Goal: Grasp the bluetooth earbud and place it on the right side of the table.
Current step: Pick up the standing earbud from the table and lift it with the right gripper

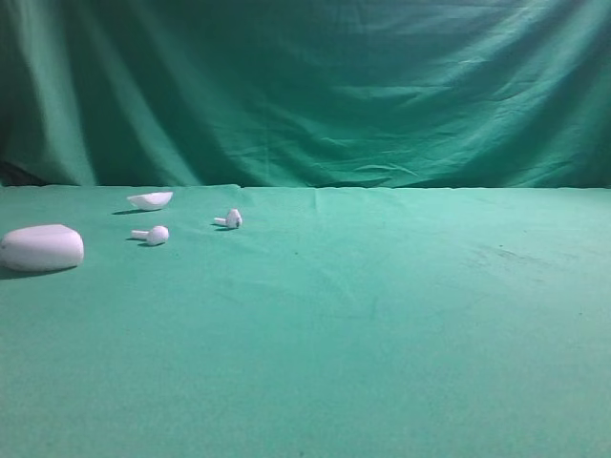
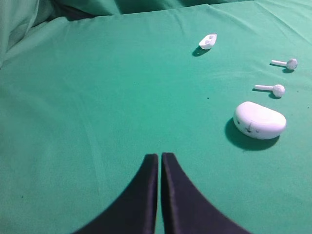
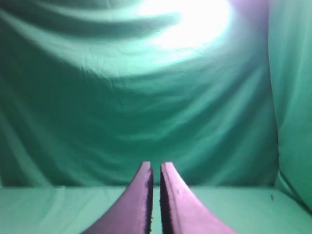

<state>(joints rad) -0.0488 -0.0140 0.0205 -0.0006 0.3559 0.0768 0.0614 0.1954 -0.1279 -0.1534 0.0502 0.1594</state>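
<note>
Nothing is underway yet: the bluetooth earbud [image 1: 232,219] is lying untouched on the left of the table [image 1: 401,315], beside its twin earbud [image 1: 154,235] and the oval case [image 1: 41,247]. The left gripper [image 2: 160,158] and right gripper [image 3: 156,168] are sitting closed and empty, so grasping and placing all remain.

- The table [image 1: 382,324] carries four items, all grouped at its left end in the exterior high view.
- The case [image 1: 41,247] lies furthest left and nearest the front.
- The second earbud [image 1: 153,235] lies right of the case, slightly behind it.
- The bluetooth earbud [image 1: 230,219] lies right of the second earbud, apart from it and a little further back.
- The shallow shell piece [image 1: 151,200] lies behind the second earbud, near the backdrop curtain [image 1: 315,86].
</note>
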